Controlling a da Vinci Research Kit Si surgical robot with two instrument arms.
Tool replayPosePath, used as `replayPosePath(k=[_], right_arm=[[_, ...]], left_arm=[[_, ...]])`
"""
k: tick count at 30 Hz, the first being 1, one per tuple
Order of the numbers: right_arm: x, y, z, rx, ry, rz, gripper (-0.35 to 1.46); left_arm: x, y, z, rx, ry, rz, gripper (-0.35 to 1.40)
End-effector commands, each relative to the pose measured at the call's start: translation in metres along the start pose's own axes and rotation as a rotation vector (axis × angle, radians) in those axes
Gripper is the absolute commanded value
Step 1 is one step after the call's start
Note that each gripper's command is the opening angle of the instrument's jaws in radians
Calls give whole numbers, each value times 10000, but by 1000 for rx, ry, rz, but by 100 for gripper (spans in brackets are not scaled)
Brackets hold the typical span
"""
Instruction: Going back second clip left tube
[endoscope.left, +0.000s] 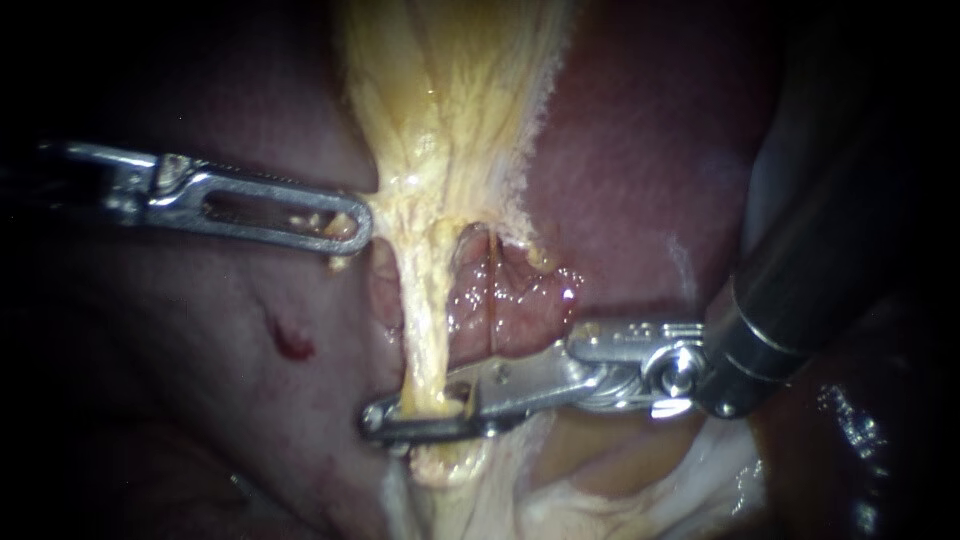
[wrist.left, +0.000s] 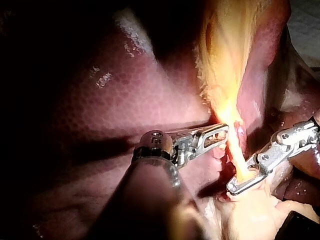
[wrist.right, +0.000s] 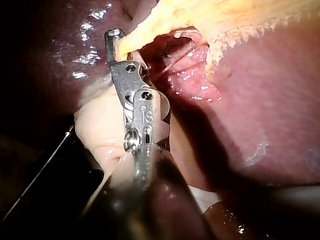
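Endoscope view: dark red-brown liver (endoscope.left: 640, 150) fills the field, and a pale yellow fan of fibrous tissue (endoscope.left: 450, 100) runs down its middle. The right instrument (endoscope.left: 420, 412), a thick dark shaft with silver jaws, is clamped across the left tube (endoscope.left: 425, 330), the taut yellow strand into which the fan narrows. I can make out no clip. The left instrument (endoscope.left: 340, 228), with slotted silver jaws, pinches the fan's left margin. Backing out while clamped would probably drag or tear the stretched tube, so the jaws must release first. Moist pink tissue (endoscope.left: 510, 300) beside the strand crowds the way out. A small red spot (endoscope.left: 292, 342) marks the liver leftward.
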Motion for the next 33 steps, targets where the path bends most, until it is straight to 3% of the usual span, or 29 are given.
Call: replayPosePath(k=[1, 9, 11, 13, 15, 24, 33], right_arm=[[1, 0, 1, 0, 2, 0, -35], [0, -2, 1, 1, 0, -31, -35], [1, -3, 1, 5, 26, -56, -12], [2, -3, 3, -18, 41, -56, 23], [4, -3, 5, -55, 49, -67, 38], [5, 1, 8, -86, 75, -100, 48], [1, 20, 5, -152, 108, -209, 50]], left_arm=[[0, 0, 0, 0, 0, 0, -35], [0, -1, 0, 0, 0, 0, -35], [0, -1, 0, 0, 0, 0, -35], [0, -1, 0, 0, 0, 0, -35], [0, -1, 0, 0, 0, 0, -35], [0, 0, 0, 0, 0, 0, -35], [0, 0, 0, -1, 0, 0, -35]])
